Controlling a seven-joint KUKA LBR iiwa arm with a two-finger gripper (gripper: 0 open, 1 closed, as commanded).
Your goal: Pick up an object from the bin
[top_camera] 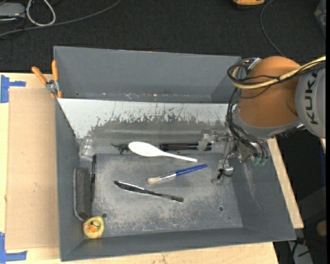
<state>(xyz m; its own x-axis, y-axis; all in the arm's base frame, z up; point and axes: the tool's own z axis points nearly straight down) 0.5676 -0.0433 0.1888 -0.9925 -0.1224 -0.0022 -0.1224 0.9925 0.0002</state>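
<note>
At the right side of the bin (143, 76), low over the grey floor: the gripper (225, 172), pointing down from under the arm's orange cover (267, 92). Cannot tell whether spread or pressed together, the tip being too small and dark to judge. Cannot tell either of anything pinched there.

Just left of that tip: the blue handle end of a brush (179, 173), the nearest thing to the gripper. Close beside it, but touching or apart not to be made out. Across the middle of the floor, that brush on a slant, with pale bristles down to the left and blue handle up to the right.

Above the brush, toward the back wall: a white spoon (154, 150), bowl to the left, thin handle to the right, ending just above the blue handle and apart from it. Behind the spoon's handle, a long black thing (179, 146) flat at the foot of the back slope.

Below the brush, a thin dark pen (148, 191), nearly level, dipping to the right, apart from the brush.

Along the left wall, a long dark strip (82, 194) laid lengthwise, with a thin black rod (93, 172) just beside it. In the near left corner, a small yellow round thing (93, 227). In the far left corner of the floor, something small and clear (87, 146), kind not to be told.
</note>
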